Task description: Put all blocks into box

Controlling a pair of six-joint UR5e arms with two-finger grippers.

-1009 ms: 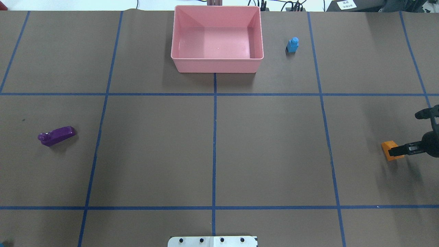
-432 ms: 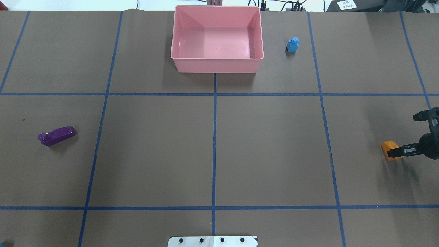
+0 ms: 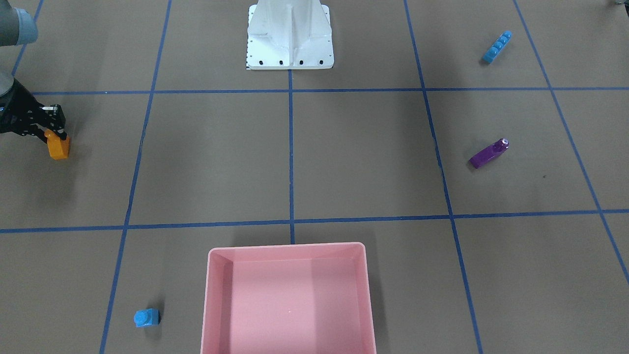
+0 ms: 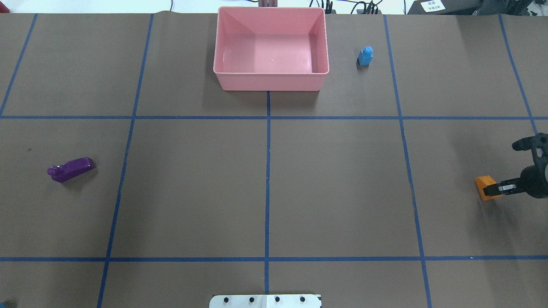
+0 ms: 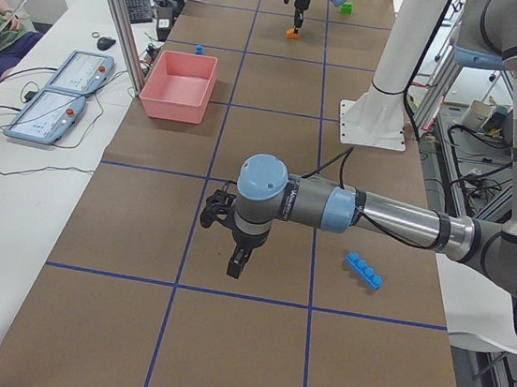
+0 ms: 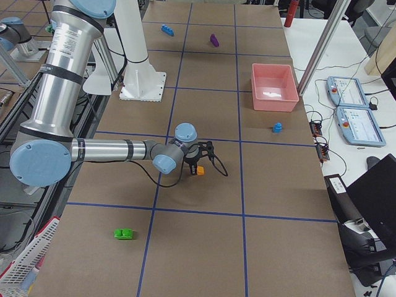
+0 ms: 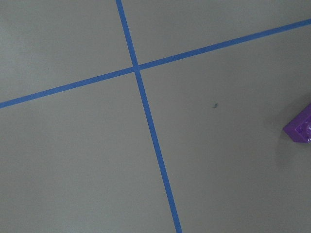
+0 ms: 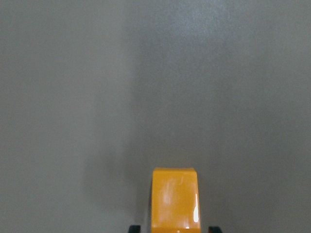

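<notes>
We log the right fingers (image 4: 503, 188) closing around the orange block (image 4: 482, 184), which juts out ahead of their tips; how wide the left fingers (image 5: 235, 264) gape we cannot tell.

- purple block (image 7: 301, 130): only a corner shows at the left wrist view's right edge.
- orange block (image 8: 175, 200): lower end cut off in the right wrist view.
- box (image 3: 216, 305): near wall out of the front-facing view.
- green block (image 6: 124, 234): studs too small to count.

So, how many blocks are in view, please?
5: orange between the right gripper's jaws, small blue beside the box, long blue and purple on the robot's left, green far right.
</notes>
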